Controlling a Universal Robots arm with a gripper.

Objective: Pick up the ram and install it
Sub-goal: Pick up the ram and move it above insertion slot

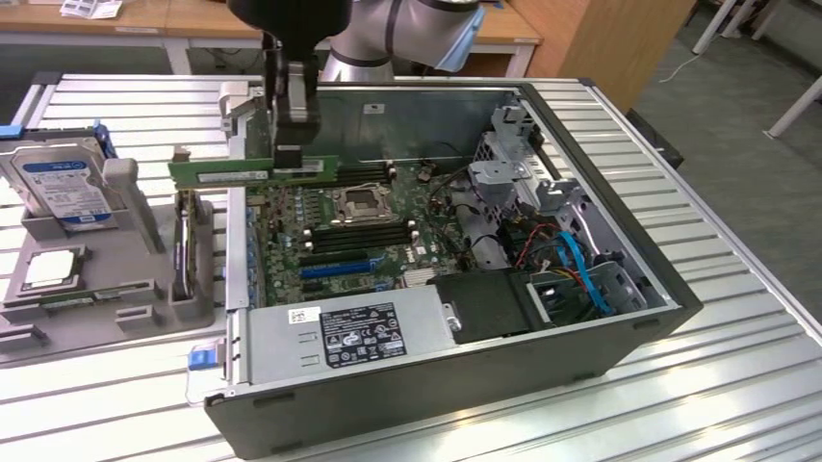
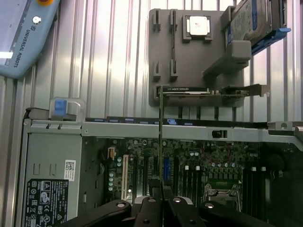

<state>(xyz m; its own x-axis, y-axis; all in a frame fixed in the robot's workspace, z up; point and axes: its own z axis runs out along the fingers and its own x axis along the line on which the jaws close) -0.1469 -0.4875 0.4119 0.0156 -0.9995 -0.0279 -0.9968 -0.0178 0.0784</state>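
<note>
The ram [image 1: 225, 172] is a long green stick held level above the open computer case's [image 1: 642, 318] wall on the exterior view's left, with one end reaching out over the grey fixture. My gripper [image 1: 291, 152] is shut on the stick's top edge, near the end over the motherboard. In the wrist view the ram [image 2: 161, 137] runs edge-on as a thin line out from the gripper [image 2: 161, 193], crossing the case wall. The black memory slots [image 1: 360, 237] lie below on the motherboard, beside the CPU socket [image 1: 361, 203].
A grey fixture [image 1: 122, 289] on the exterior view's left carries a hard drive [image 1: 61, 185], a silver CPU chip [image 1: 49, 270] and an upright card [image 1: 192, 252]. The power supply [image 1: 349, 333] fills the case's near end; cables and drive cages [image 1: 540, 221] crowd the exterior view's right.
</note>
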